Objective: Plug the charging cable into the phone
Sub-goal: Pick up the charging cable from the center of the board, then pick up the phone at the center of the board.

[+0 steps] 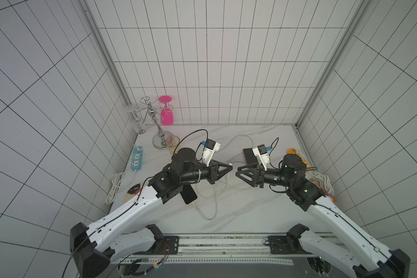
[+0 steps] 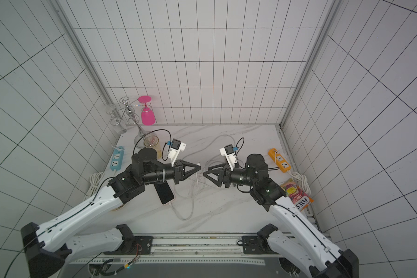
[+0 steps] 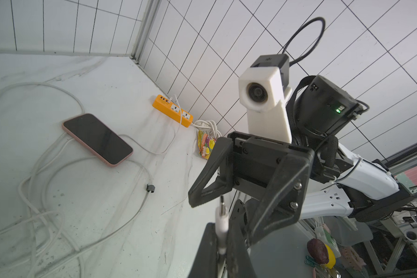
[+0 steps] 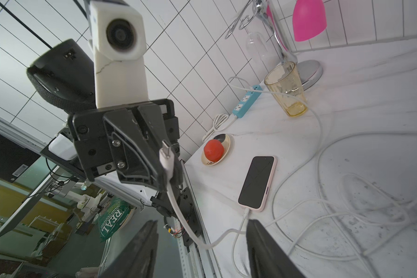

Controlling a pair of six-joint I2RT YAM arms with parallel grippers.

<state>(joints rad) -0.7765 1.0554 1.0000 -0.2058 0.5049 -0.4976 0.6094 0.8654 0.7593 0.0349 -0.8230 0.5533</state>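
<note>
My left gripper (image 1: 230,166) (image 3: 221,238) is shut on the white plug (image 3: 220,216) of the charging cable, metal tip pointing out past the fingertips. The right wrist view shows that plug (image 4: 167,154) pinched the same way. Facing it with a small gap, my right gripper (image 1: 237,172) (image 4: 201,240) is open and holds nothing. A pink-cased phone (image 1: 189,196) (image 4: 256,181) lies screen up by the left arm, a white cable (image 4: 246,211) plugged into its near end. Another pink-cased phone (image 3: 98,139) (image 1: 249,155) lies further back, by the right wrist, with cables running under it.
Loose white cables (image 1: 210,192) loop over the marble table between the arms. An orange power strip (image 2: 279,163) and a snack packet (image 2: 296,195) lie on the right. On the left are a blue power strip (image 1: 136,158), a glass rack (image 1: 154,120), an amber cup (image 4: 287,89) and a dish with a red ball (image 4: 214,150).
</note>
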